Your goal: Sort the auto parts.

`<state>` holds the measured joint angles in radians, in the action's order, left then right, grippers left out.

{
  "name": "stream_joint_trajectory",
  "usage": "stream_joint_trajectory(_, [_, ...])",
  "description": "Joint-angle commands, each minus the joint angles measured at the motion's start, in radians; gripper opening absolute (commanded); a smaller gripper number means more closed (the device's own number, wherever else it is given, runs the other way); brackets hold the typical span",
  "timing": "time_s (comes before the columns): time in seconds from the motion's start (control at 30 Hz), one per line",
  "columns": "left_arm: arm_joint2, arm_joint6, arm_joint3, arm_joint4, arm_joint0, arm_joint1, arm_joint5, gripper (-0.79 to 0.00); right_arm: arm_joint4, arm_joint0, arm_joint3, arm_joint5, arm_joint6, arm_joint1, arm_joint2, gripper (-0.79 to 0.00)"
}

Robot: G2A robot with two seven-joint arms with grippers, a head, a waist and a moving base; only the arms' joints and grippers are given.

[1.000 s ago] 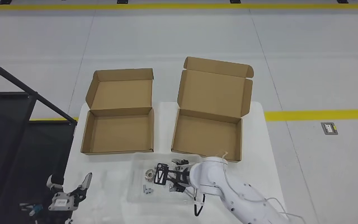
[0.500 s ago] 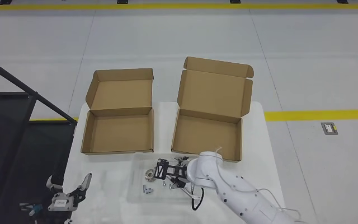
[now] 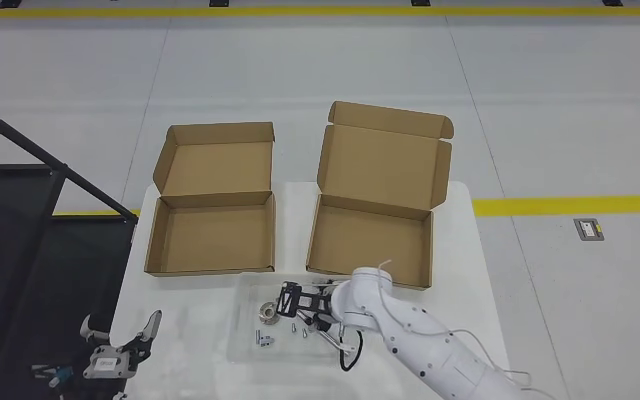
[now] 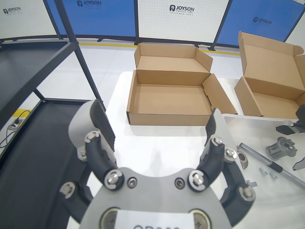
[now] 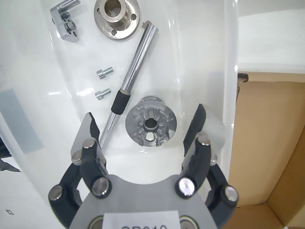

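Here's the clear tray (image 5: 230, 48) with the metal parts lying loose in it. A round flange (image 5: 116, 16) lies flat, bore up, with a small bracket (image 5: 64, 22) just beside it. A long shiny rod (image 5: 129, 82) with a black sleeve lies slantwise. One bolt (image 5: 104, 73) and a second bolt (image 5: 102, 94) rest on their sides near it. A grey cast hub (image 5: 150, 124) stands on end beside the sleeve. Behind the tray sit the left box (image 3: 210, 240) and the right box (image 3: 368, 245), lids open.
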<state>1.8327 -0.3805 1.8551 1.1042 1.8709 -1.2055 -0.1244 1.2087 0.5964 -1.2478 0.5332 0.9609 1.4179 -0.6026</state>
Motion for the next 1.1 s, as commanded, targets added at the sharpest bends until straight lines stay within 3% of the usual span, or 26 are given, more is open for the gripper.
stream_joint_trajectory(0.0, [0.001, -0.001, -0.001, 0.0, 0.001, -0.001, -0.002, 0.0, -0.001, -0.003, 0.013, 0.001, -0.003, 0.004, 0.002, -0.163])
stream_joint_trajectory(0.07, [0.001, -0.002, -0.001, 0.002, 0.001, -0.002, -0.002, 0.0, -0.004, -0.006, 0.026, 0.003, -0.013, 0.007, 0.002, -0.151])
stream_joint_trajectory(0.17, [0.002, -0.006, -0.002, 0.004, 0.001, -0.005, 0.004, 0.0, -0.002, -0.01, 0.047, 0.005, -0.021, 0.01, -0.001, -0.203])
stream_joint_trajectory(0.27, [0.005, -0.01, -0.002, 0.0, 0.002, -0.007, 0.006, 0.0, -0.002, -0.011, 0.06, 0.01, -0.027, 0.012, -0.004, -0.403])
stream_joint_trajectory(0.37, [0.005, -0.01, -0.003, 0.0, 0.002, -0.009, 0.007, 0.0, -0.009, -0.01, 0.063, 0.015, -0.041, 0.014, -0.011, -0.489])
stream_joint_trajectory(0.47, [0.006, -0.009, -0.003, 0.002, 0.0, -0.011, 0.006, 0.0, -0.019, -0.006, 0.062, 0.028, -0.069, 0.01, -0.032, -0.773])
stream_joint_trajectory(0.63, [0.01, -0.005, -0.004, 0.001, -0.005, -0.014, 0.006, 0.0, -0.051, 0.029, -0.029, 0.112, -0.146, -0.02, -0.112, -0.785])
stream_joint_trajectory(0.87, [-0.005, 0.015, -0.003, 0.014, -0.017, -0.017, -0.007, 0.0, -0.067, 0.116, -0.294, 0.258, -0.196, -0.083, -0.283, -0.785])
stream_joint_trajectory(1.07, [-0.017, 0.026, 0.0, 0.027, -0.024, -0.02, -0.013, 0.0, 0.032, 0.152, -0.501, 0.253, -0.229, -0.111, -0.379, -0.785])
